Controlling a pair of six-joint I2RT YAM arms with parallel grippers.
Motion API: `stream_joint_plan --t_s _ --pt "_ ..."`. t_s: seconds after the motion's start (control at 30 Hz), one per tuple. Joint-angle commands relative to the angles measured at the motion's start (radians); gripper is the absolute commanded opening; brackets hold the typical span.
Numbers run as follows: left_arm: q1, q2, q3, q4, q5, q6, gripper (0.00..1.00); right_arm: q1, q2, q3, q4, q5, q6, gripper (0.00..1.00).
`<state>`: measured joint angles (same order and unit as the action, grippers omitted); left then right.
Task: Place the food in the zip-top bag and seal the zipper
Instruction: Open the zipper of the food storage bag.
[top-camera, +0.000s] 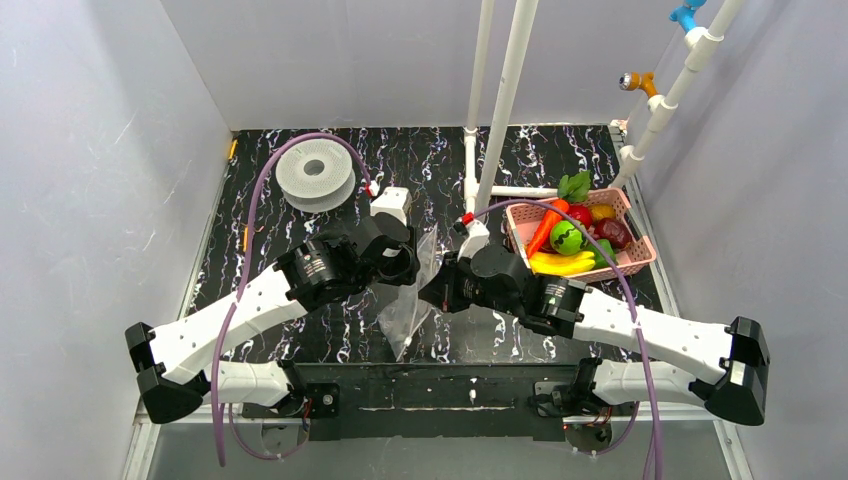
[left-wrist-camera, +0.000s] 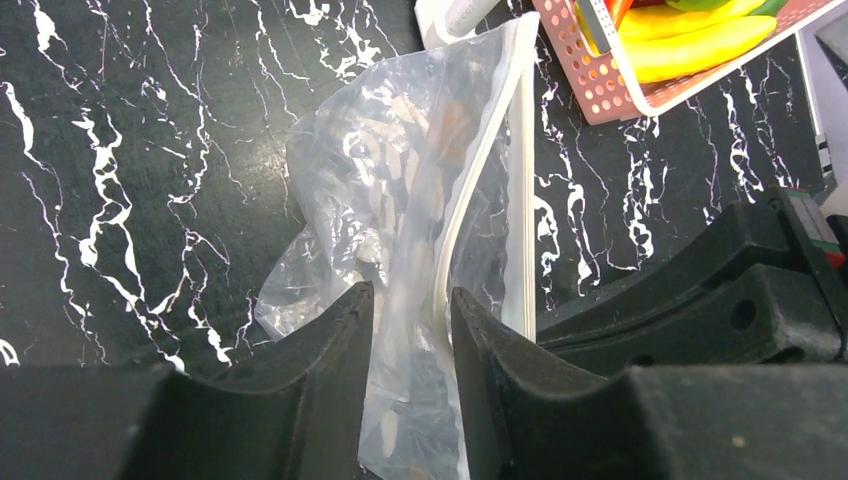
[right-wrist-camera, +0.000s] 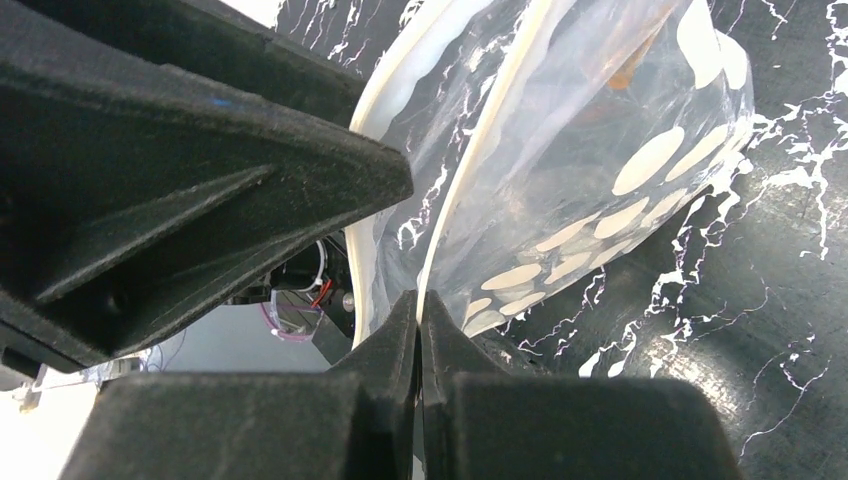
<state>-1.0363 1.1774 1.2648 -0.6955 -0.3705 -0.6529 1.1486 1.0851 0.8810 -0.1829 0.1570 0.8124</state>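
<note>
The clear zip-top bag (top-camera: 410, 305) with whitish dots hangs crumpled between my two grippers at mid-table. It shows no food inside. My right gripper (right-wrist-camera: 418, 295) is shut on one whitish zipper strip (right-wrist-camera: 480, 150) at the bag's mouth (right-wrist-camera: 600, 130). My left gripper (left-wrist-camera: 410, 295) has its jaws apart, with the bag film (left-wrist-camera: 400, 180) and the other zipper strip (left-wrist-camera: 475, 190) running between the fingers (left-wrist-camera: 330, 350). The food (top-camera: 565, 238), a carrot, bananas, and green, red and purple pieces, lies in the pink basket (top-camera: 640, 225) at the right.
The pink basket (left-wrist-camera: 590, 70) with yellow bananas (left-wrist-camera: 690, 50) sits just beyond the bag. A grey-white spool (top-camera: 315, 172) lies at the back left. White pipes (top-camera: 500, 110) stand at the back middle. The right gripper body (left-wrist-camera: 720, 290) is close beside my left fingers.
</note>
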Motion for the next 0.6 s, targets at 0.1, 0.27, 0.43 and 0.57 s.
stream_joint_plan --t_s 0.1,0.27,0.43,0.57 --pt "0.000 -0.030 -0.001 -0.043 0.009 -0.020 0.55 0.063 0.013 0.070 0.036 0.092 -0.009 0.01" --pt "0.000 -0.024 0.003 -0.082 -0.006 -0.024 0.54 0.094 0.033 0.100 0.021 0.141 -0.012 0.01" --pt "-0.001 -0.027 0.005 -0.126 0.002 -0.031 0.46 0.119 0.076 0.176 -0.075 0.259 0.032 0.01" --pt "-0.001 -0.046 0.013 -0.153 -0.002 -0.017 0.43 0.134 0.151 0.283 -0.235 0.370 0.099 0.01"
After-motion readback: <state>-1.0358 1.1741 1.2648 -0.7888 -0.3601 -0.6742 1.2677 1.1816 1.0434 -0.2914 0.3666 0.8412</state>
